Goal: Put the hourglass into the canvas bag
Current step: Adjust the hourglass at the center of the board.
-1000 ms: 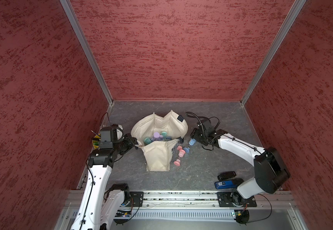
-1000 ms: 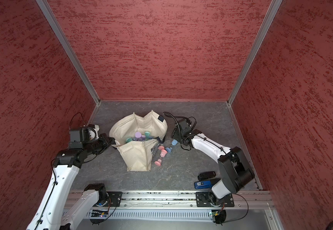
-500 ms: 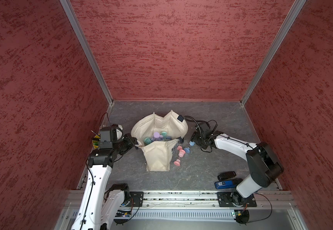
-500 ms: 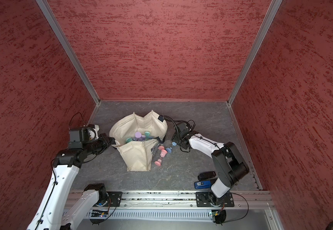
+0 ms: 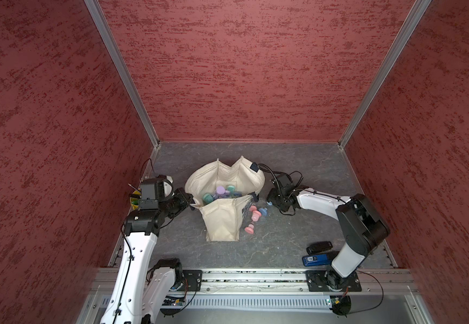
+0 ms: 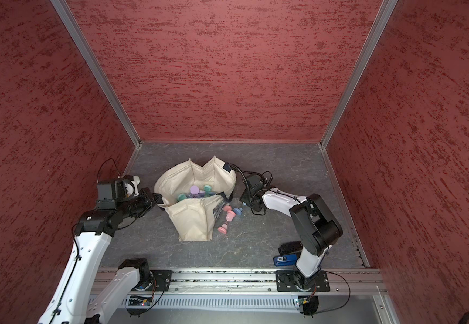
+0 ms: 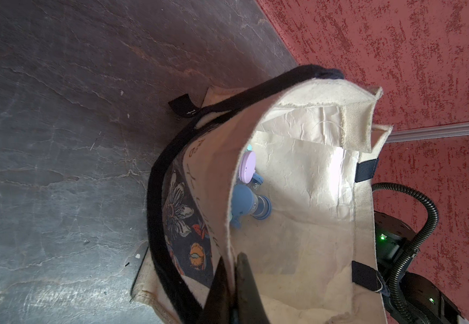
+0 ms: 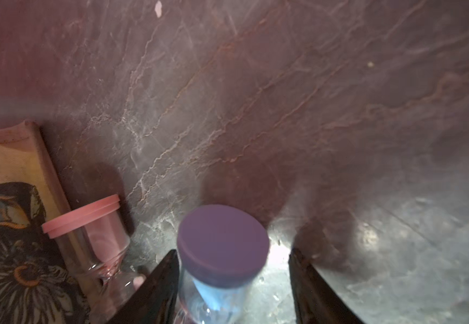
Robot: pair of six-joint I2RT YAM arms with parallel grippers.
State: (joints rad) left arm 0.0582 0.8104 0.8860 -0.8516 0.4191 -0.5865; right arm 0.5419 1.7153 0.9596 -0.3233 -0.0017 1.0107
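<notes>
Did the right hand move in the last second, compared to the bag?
Yes. In a top view the right hand has shifted toward the bag, which lies where it lay; the gap between them is now smaller.

Top views sharp, even light; right wrist view blurred.

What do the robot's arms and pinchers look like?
The left arm and right arm have smooth white shells with chunky black joints and thin black cables. A ribbed black hose curls by the right wrist. The left gripper and right gripper end in flat black wedges.
</notes>
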